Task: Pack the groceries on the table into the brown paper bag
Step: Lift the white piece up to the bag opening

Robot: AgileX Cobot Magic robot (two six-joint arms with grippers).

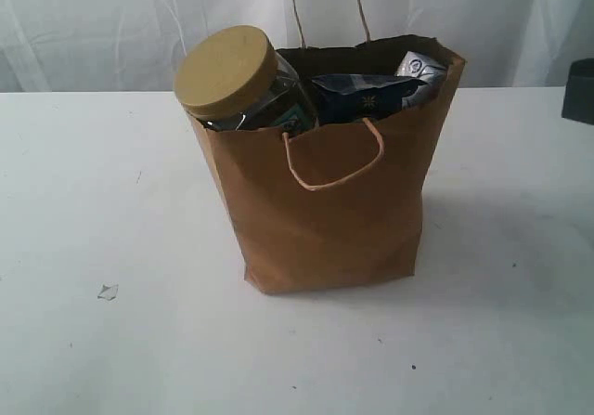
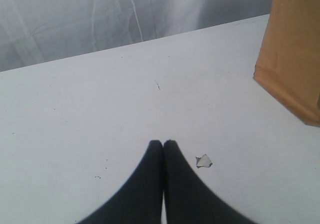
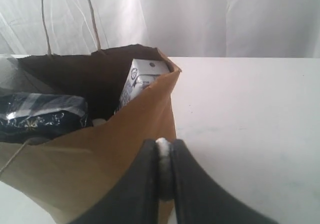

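Note:
The brown paper bag (image 1: 334, 211) stands upright on the white table (image 1: 83, 201). Out of its mouth stick the tan-lidded clear jar (image 1: 225, 70), the blue-ended spaghetti packet (image 1: 362, 95) and the small white-blue packet (image 1: 419, 67). My right gripper (image 3: 162, 143) is up off the bag's right side, its fingers pinched on a small white lump (image 3: 162, 145). My left gripper (image 2: 163, 143) is shut and empty, high over the table, with the bag's corner (image 2: 295, 53) off to one side. The pouch, the yellow bottle and the dark jar are hidden.
A small flat grey mark is on the table, seen beside my left fingertips, also visible as the small grey mark (image 1: 108, 291) left of the bag. Part of my right gripper shows at the right edge. White curtain (image 1: 93, 25) hangs behind the table.

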